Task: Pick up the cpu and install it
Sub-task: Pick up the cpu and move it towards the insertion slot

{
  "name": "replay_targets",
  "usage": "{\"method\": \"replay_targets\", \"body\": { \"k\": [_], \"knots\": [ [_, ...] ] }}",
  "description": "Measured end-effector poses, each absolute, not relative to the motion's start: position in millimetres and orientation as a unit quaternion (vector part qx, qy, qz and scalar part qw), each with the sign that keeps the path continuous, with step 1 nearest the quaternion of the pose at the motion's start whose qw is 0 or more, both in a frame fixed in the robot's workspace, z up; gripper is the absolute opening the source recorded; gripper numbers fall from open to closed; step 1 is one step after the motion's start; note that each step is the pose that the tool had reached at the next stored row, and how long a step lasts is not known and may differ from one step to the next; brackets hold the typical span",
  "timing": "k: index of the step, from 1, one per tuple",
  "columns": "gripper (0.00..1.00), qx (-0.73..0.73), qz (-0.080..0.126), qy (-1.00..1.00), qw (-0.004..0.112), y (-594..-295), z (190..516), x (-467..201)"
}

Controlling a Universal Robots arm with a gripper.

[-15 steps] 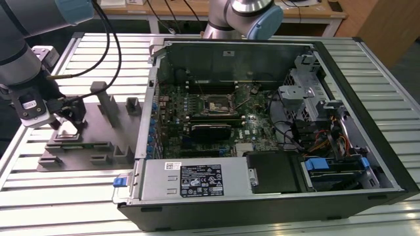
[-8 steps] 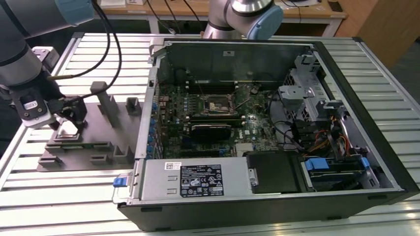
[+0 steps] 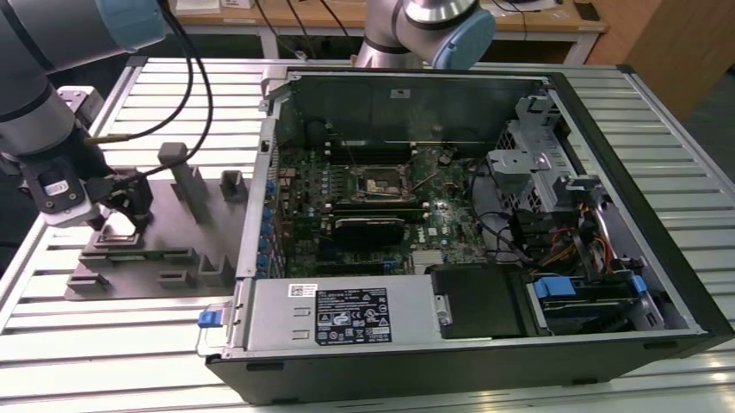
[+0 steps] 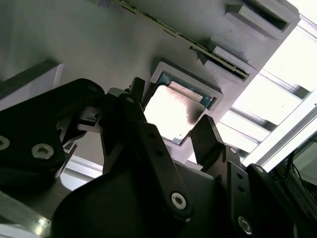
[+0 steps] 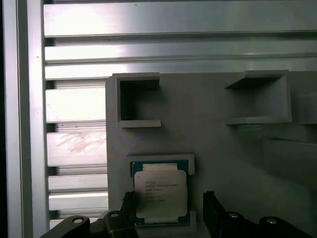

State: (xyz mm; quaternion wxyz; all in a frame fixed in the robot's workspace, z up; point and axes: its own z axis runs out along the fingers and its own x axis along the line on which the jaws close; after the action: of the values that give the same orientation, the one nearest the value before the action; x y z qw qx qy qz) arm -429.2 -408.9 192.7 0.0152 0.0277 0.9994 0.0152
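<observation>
cpu (image 5: pixel 160 196) is a small flat square chip with a pale silver lid, faint print and a darker blue-green rim. It lies flat in a raised pocket of the grey fixture plate (image 5: pixel 223 148). In the exterior view the plate is to the left of the open computer case (image 3: pixel 460 215). The gripper (image 5: pixel 171 207) hangs over it, claw spread. One black finger (image 4: pixel 208 134) stands on each side of the chip, not clamping it.

Strong white glare on the cpu (image 4: pixel 173 111)
</observation>
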Motion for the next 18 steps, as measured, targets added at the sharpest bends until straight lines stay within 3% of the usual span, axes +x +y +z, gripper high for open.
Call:
{"method": "replay_targets", "body": {
  "k": [18],
  "knots": [
    [0.65,0.017,0.02,1.0,0.015,-408.9,186.2,-433.1]
  ]
}}
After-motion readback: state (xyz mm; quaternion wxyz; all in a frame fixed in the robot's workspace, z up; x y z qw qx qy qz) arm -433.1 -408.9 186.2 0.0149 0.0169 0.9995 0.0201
